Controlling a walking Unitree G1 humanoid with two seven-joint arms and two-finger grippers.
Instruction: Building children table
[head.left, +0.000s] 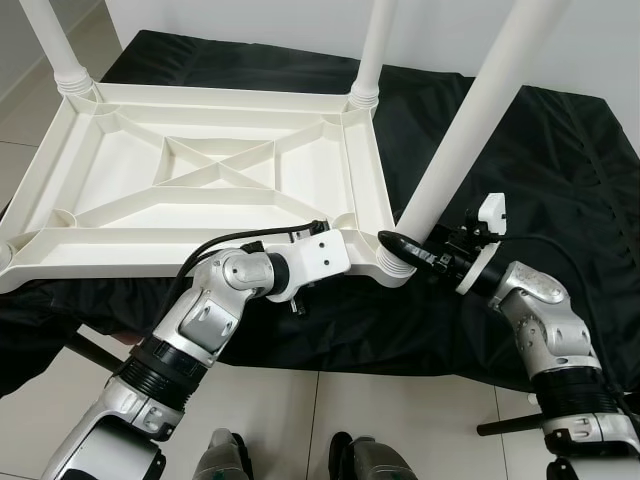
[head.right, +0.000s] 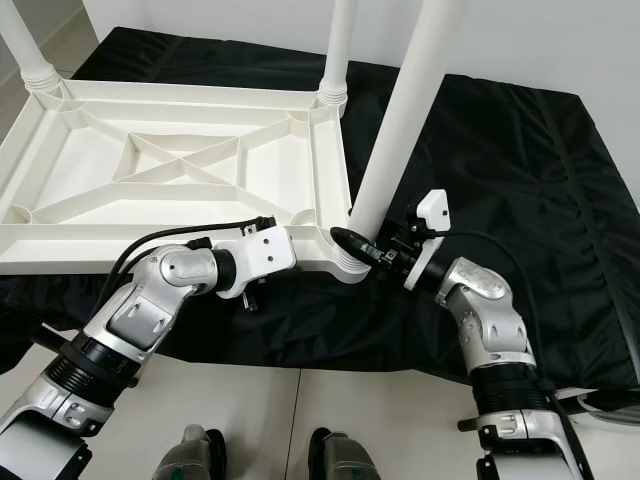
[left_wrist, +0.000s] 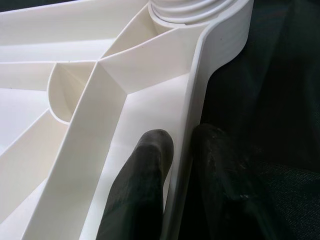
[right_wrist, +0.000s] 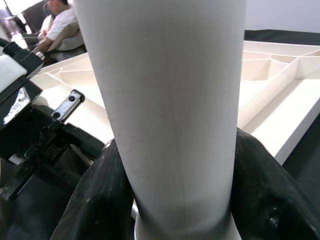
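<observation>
The near rim of the upturned white tabletop (head.left: 200, 170) is pinched by the left gripper (left_wrist: 181, 165). At its near right corner, a white leg (head.left: 470, 130) is clasped by the right gripper (right_wrist: 175, 200). Two more legs (head.left: 375, 50) are seated at the far corners, over the black cloth (head.left: 520, 170).

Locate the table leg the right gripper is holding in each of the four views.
Left eye view: table leg, right of centre, leaning.
Right eye view: leg, centre.
Left wrist view: its ribbed socket at the tabletop's corner.
Right wrist view: leg between the black fingers.
Shared landmark: white tabletop.
</observation>
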